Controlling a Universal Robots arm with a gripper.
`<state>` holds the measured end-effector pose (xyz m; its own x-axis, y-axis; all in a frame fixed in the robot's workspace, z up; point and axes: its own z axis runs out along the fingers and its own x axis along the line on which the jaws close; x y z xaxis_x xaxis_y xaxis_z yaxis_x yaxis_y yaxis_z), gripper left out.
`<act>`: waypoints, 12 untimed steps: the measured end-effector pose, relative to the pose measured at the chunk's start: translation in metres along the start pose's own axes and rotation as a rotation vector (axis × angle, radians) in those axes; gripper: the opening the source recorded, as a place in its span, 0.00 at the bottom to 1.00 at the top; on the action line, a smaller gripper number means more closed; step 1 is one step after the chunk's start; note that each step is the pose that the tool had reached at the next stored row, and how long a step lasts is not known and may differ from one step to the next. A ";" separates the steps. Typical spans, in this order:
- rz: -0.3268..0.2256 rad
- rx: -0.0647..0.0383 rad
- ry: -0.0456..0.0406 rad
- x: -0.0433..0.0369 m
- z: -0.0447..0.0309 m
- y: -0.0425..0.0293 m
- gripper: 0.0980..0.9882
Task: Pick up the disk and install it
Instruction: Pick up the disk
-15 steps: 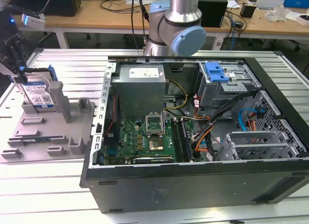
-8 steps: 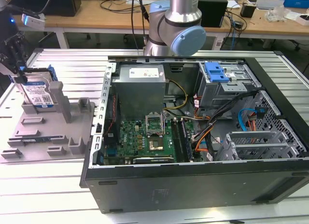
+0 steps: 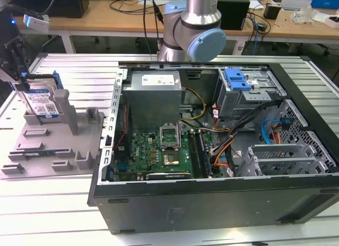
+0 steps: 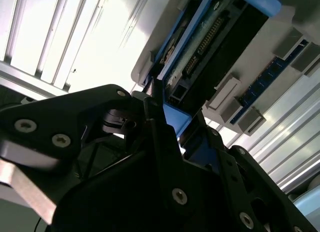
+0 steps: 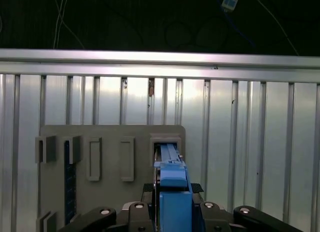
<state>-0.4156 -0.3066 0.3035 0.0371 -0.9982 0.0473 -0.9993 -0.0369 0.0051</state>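
A ribbed metal tabletop (image 3: 63, 203) carries an open computer case (image 3: 212, 203). Near its edge on the exterior view's left, the disk (image 3: 43, 103) stands upright in a grey holder (image 3: 53, 145), clamped by the end effector (image 3: 22, 81).

Ribbed aluminium tabletop (image 3: 53, 203) — wooden workbench (image 3: 106, 18) behind, cables (image 3: 144, 23) trailing.
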 end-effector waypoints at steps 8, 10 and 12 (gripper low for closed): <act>0.000 0.000 0.0001 0.0004 -0.0076 0.0000 0.30; 0.000 0.000 0.0001 0.0005 -0.0103 0.0000 0.30; 0.000 0.001 0.0001 0.0007 -0.0139 0.0000 0.30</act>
<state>-0.4156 -0.3067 0.3174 0.0371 -0.9982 0.0474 -0.9993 -0.0370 0.0042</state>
